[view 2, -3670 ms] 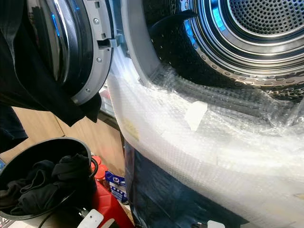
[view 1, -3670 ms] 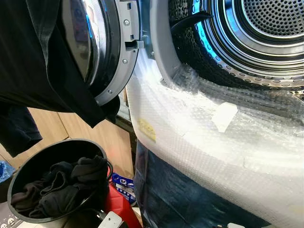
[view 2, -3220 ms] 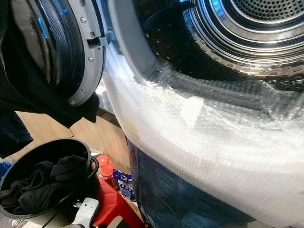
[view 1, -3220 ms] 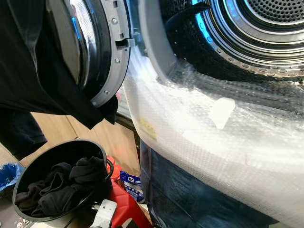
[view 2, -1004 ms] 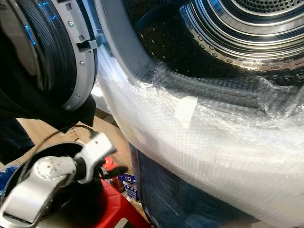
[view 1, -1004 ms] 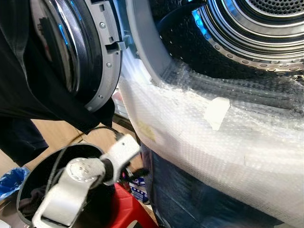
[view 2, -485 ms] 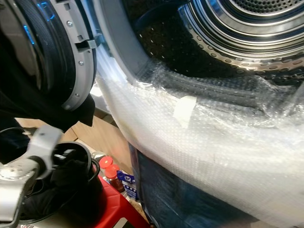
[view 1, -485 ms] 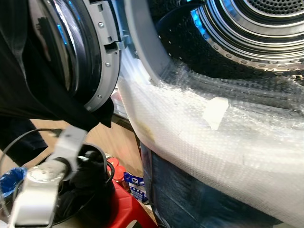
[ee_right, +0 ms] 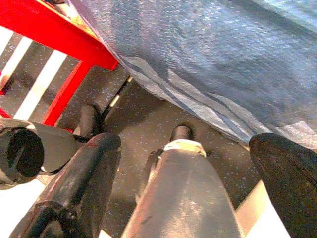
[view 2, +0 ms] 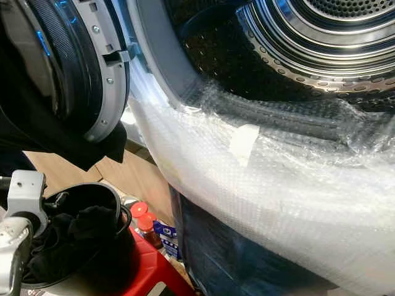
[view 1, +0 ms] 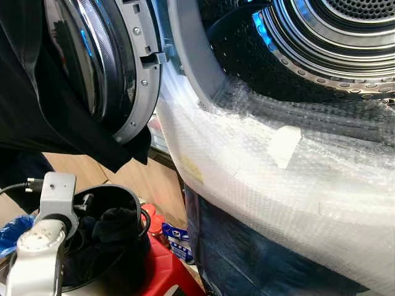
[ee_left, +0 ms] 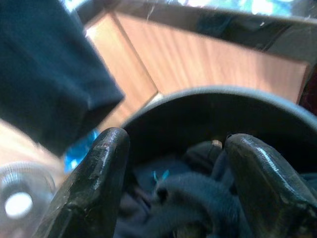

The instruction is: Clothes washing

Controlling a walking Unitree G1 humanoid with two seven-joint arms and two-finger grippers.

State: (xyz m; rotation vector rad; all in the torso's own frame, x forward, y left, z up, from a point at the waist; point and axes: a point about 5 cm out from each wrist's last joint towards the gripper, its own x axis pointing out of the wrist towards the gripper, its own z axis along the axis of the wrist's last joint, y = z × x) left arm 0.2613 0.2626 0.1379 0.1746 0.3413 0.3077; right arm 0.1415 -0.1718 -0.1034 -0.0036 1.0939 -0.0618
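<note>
A black bucket (view 1: 133, 196) stands at the lower left and holds dark clothes (view 1: 115, 225). My left arm (view 1: 47, 237) reaches down into it from its left side. In the left wrist view my left gripper (ee_left: 176, 148) is open just above the dark clothes (ee_left: 193, 198), inside the bucket's rim (ee_left: 213, 94), with nothing between its fingers. The washing machine's steel drum (view 1: 333, 37) stands open at the upper right. Its round door (view 1: 117, 68) is swung out to the left, with a black garment (view 1: 37, 111) draped over it. My right gripper (ee_right: 190, 148) is open and points at the floor.
Bubble wrap (view 1: 259, 179) covers the machine's front below the opening. A red stool (view 1: 163, 271) and red-capped bottles (view 1: 154, 219) sit between bucket and machine. A blue bag (view 1: 12, 225) lies at the far left. Wooden cabinet fronts (view 1: 148, 176) stand behind the bucket.
My left arm has swung from the bucket's right side across to its left, and its gripper has gone down into the bucket. The clothes show again.
</note>
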